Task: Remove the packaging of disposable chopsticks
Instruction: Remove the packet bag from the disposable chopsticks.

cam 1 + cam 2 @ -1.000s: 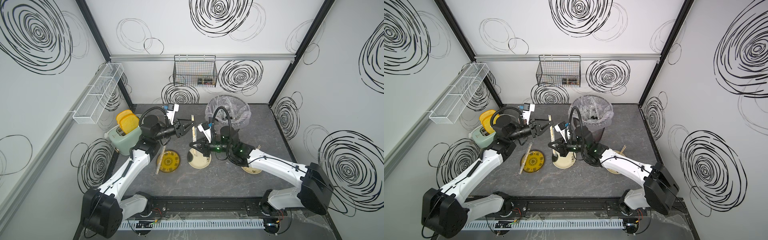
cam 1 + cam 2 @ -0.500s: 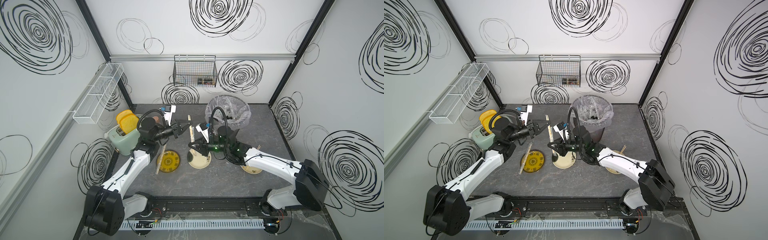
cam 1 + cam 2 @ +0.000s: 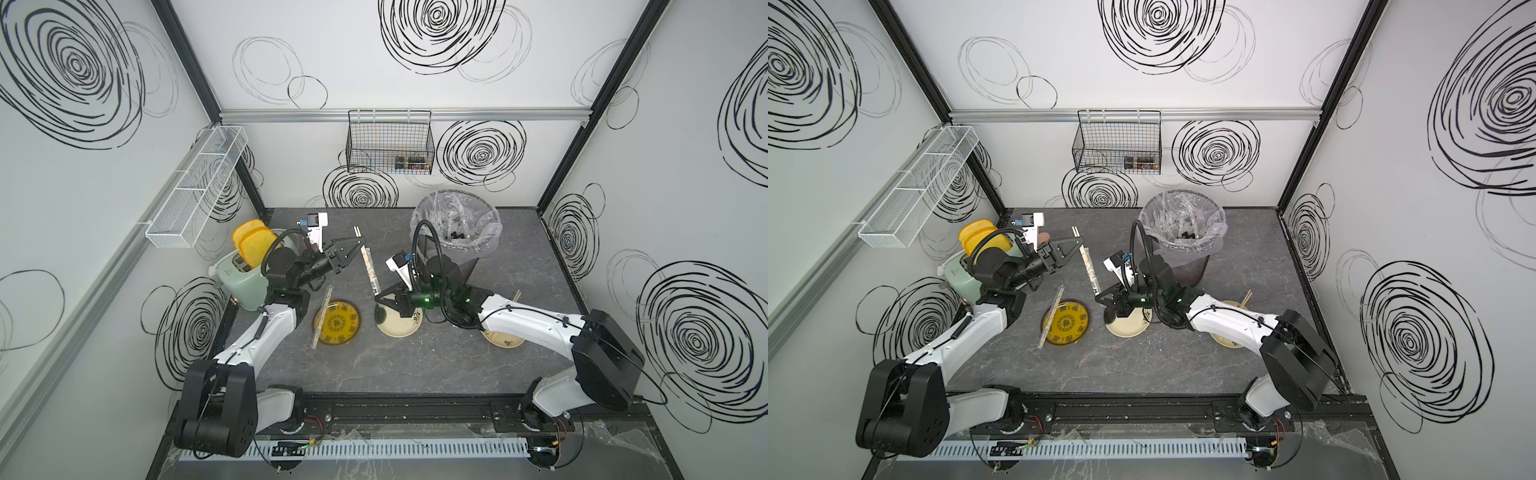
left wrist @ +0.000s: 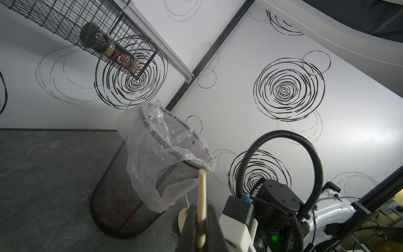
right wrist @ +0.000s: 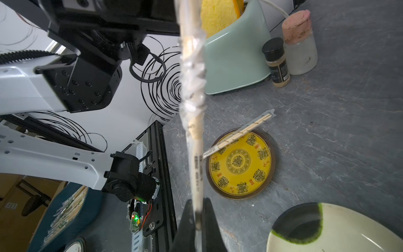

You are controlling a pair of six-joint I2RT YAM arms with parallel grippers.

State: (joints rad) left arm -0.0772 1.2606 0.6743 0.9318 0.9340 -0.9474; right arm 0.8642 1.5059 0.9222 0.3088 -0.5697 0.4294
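The left hand [image 3: 357, 244] was clamped fully shut on the bare wooden end of one pair of disposable chopsticks [image 4: 202, 192]. In the left wrist view that end stuck out past the fingers toward the bin [image 4: 113, 196]. The right hand [image 3: 376, 293] was pinched just as tight on the far end of the packaging [image 5: 193, 74] covering the rest of that pair. The right wrist view showed the clear film crumpled and bunched along the middle of the sticks. The pair hung in the air between the two hands, over the middle of the surface [image 3: 415, 374] and behind the cream plate [image 3: 405, 330].

Compared with a second before, the pair's back end had swung with the left hand toward the surface's left edge. The right hand's end had barely shifted, so the pair lay at a sharper slant. I judged that the stripping pull was underway, with wood held at one end and film at the other. The bunching suggested the packaging was sliding but not yet free.

A second pair [image 3: 322, 316], wrapped, lay across the rim of the yellow plate [image 3: 345, 328], nearer the left edge. A third [image 3: 516, 296] poked out from under the right arm; whether it was wrapped I could not tell.
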